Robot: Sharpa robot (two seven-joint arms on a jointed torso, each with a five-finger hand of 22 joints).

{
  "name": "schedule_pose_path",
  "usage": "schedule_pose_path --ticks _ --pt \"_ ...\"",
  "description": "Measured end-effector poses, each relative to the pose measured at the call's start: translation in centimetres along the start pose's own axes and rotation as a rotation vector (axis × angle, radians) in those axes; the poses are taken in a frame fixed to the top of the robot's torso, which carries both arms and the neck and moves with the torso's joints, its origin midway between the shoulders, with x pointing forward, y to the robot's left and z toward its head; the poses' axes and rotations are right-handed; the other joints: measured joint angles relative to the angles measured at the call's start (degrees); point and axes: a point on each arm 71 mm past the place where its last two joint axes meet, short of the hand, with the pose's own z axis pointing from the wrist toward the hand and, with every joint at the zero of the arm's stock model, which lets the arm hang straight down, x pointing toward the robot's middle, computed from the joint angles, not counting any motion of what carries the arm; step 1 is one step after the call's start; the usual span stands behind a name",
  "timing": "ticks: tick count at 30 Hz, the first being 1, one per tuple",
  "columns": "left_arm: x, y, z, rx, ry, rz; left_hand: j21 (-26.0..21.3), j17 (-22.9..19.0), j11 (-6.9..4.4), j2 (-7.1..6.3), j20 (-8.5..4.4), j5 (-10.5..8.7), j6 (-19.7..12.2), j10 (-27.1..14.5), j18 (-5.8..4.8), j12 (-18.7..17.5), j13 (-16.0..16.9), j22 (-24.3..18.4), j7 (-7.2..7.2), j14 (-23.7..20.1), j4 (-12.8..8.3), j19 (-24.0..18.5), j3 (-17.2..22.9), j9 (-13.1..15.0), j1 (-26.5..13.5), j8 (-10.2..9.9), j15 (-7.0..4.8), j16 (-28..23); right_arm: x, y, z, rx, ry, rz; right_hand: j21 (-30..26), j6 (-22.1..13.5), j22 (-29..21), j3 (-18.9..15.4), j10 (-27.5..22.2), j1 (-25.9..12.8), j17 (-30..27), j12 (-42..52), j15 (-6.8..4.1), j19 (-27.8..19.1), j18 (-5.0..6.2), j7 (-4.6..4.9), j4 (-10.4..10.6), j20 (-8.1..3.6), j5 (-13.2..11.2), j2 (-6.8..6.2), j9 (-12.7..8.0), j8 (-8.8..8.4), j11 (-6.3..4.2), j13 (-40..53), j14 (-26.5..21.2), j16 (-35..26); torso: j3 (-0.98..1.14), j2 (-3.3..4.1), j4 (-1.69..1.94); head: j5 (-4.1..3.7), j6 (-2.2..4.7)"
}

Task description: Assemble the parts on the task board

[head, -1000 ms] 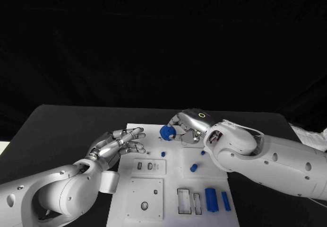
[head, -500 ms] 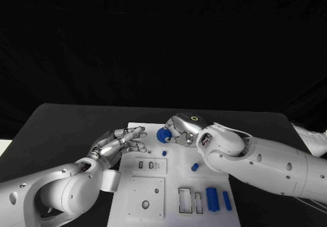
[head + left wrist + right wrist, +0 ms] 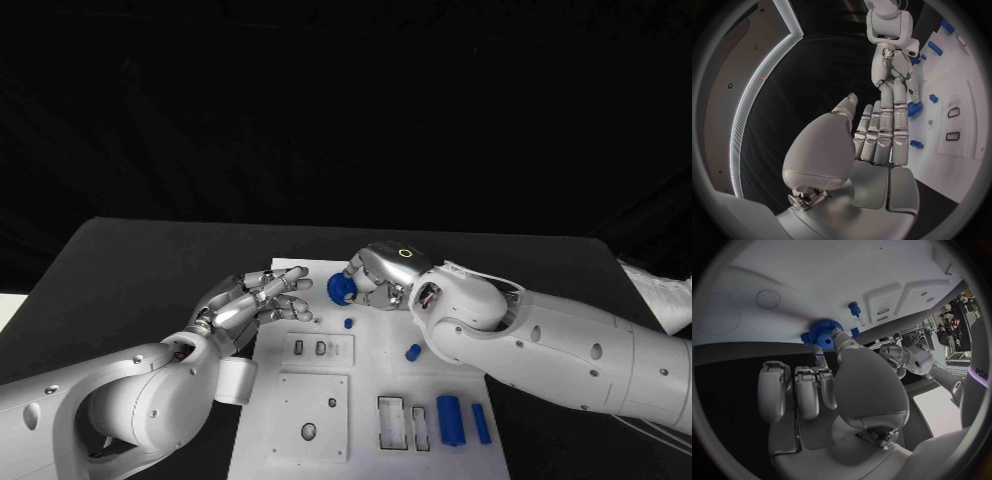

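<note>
Right hand (image 3: pixel 382 275) pinches blue gear (image 3: pixel 340 290) over task board (image 3: pixel 289 420); left hand (image 3: pixel 257 302) open, empty

My right hand (image 3: pixel 382 272) sits just below the middle of the frame, over the far edge of the white rectangular task board (image 3: pixel 368 400), holding the blue toothed gear (image 3: pixel 340 290). My left hand (image 3: pixel 253 305) lies just left, at the board's left edge. Two blue cylinders (image 3: pixel 459 421) lie lower right.
</note>
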Motion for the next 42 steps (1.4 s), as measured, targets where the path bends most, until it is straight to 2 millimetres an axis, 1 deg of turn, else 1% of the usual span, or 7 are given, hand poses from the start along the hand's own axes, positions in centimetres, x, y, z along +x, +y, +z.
schedule_pose_path --ticks 4,11,16,23,35,38,42 --pt "0.0 0.0 0.0 0.000 0.000 0.000 0.0 0.0 0.00 0.00 0.00 0.00 0.0 0.0 0.00 0.0 0.0 0.0 0.00 0.0 0.0 0.0 0.0 0.0 0.0 0.0 0.00 0.0 0.1 0.1 0.1 0.000 0.004 0.000 0.0 -1.3 -0.1 -1.2 0.2 -2.9 0.0 -0.8 0.00 0.0 0.00 0.48 1.9 0.00 -5.4 -0.95 -0.3 -1.69 0.15 0.0 0.0 0.0 0.01 0.00 -0.04 -0.05 0.01" --pt "0.0 0.0 0.0 -0.001 0.000 0.000 0.0 0.0 0.00 0.00 0.00 0.00 0.0 0.0 0.00 0.0 0.0 0.0 0.00 0.0 0.0 0.0 0.0 0.0 0.0 0.0 0.00 0.0 0.4 0.3 0.1 -0.001 0.012 0.000 0.0 -4.6 -0.1 -3.6 0.1 -6.7 0.0 -1.5 0.81 0.1 0.00 1.27 6.1 0.34 -6.0 -2.95 -1.1 -2.43 0.94 0.0 0.0 0.0 0.01 0.00 -0.04 -0.07 -0.02" --pt "0.0 0.0 0.0 -0.002 0.000 0.000 0.0 0.0 0.00 0.00 0.00 0.00 0.0 0.0 0.00 0.0 0.0 0.0 0.00 0.0 0.0 0.0 0.0 0.0 0.0 0.0 0.00 0.0 0.4 0.2 0.1 0.001 0.019 0.000 0.0 -4.8 0.0 -6.0 0.2 -9.2 0.0 -1.5 0.83 0.2 0.00 1.49 6.7 0.63 -5.8 -1.55 -1.1 -2.43 1.06 0.0 0.0 0.2 0.00 0.01 -0.01 -0.12 -0.05" --pt "0.0 0.0 0.0 -0.003 0.000 0.000 0.0 0.0 0.20 0.00 0.00 0.00 -0.2 -0.2 0.00 0.0 0.0 0.0 0.20 0.0 0.0 0.0 0.0 0.0 0.0 0.0 0.01 0.0 0.7 0.0 0.2 0.012 0.043 0.003 0.2 -4.8 0.3 -9.9 0.3 -14.0 0.0 -1.5 0.83 0.2 0.00 1.50 6.6 0.63 -1.0 1.99 -1.0 -2.43 1.08 0.0 0.0 0.2 0.00 0.03 -0.04 -0.09 -0.12" --pt "0.0 0.0 0.0 -0.004 0.000 0.000 0.0 0.0 0.20 0.00 0.00 0.00 -0.2 -0.2 0.00 0.0 0.0 0.0 0.20 0.0 0.0 0.0 0.0 0.0 0.0 0.0 0.01 0.0 0.8 -0.5 0.3 0.033 0.059 0.018 0.2 -5.1 0.4 -11.3 0.0 -14.4 0.0 -1.5 1.23 0.0 -0.01 1.76 6.2 0.83 0.6 2.58 -0.9 -2.43 1.28 0.0 0.0 0.5 0.02 0.03 -0.04 -0.25 -0.19" --pt "0.0 0.0 0.0 -0.005 -0.001 0.000 0.0 0.0 0.20 0.00 0.00 0.00 -0.2 -0.2 0.00 0.0 0.0 0.0 0.20 0.0 0.0 0.0 0.0 0.0 0.0 0.0 0.01 0.0 0.7 -0.7 -0.1 0.031 0.040 0.026 0.2 -5.1 0.5 -11.7 0.0 -13.8 0.0 -1.3 1.23 0.0 0.00 1.78 6.1 0.83 0.6 3.19 -0.9 -2.43 1.28 0.0 0.0 0.5 0.05 0.03 -0.04 -0.26 -0.18" --pt "-0.1 0.0 0.0 -0.005 -0.001 0.000 0.0 0.0 0.20 0.00 0.00 0.00 -0.2 -0.2 0.00 0.0 0.0 0.0 0.20 0.0 0.0 0.0 0.0 0.0 0.0 0.0 0.01 0.0 0.1 -1.0 -1.0 0.019 -0.020 0.047 0.2 -5.1 0.5 -11.9 0.0 -11.7 0.0 -1.3 1.23 0.0 0.00 1.78 5.9 0.83 0.6 3.04 -0.9 -2.43 1.28 0.0 0.0 0.5 0.09 0.00 -0.04 -0.22 -0.09"
